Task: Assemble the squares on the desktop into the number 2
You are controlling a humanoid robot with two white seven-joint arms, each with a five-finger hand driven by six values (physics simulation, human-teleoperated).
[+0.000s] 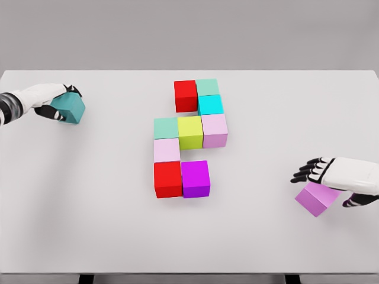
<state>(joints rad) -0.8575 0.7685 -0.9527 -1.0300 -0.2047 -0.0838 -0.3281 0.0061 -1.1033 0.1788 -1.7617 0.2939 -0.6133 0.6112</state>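
Several cubes form a block figure mid-table: red (185, 96), mint (207, 87), cyan (210, 105), then mint (166, 128), yellow-green (190, 132) and pink (214, 130), a pale pink one (166, 149), and red (167, 178) beside magenta (195, 178). At the far left my left hand (64, 102) is curled around a tilted teal cube (68, 109). At the right my right hand (323, 184) lies with straight, spread fingers (308, 170) just over a tilted lilac cube (317, 199), its thumb behind the cube's right side.
The white table (89, 207) spans the whole view, with its front edge at the bottom and a grey wall behind. Bare surface lies between each hand and the central figure.
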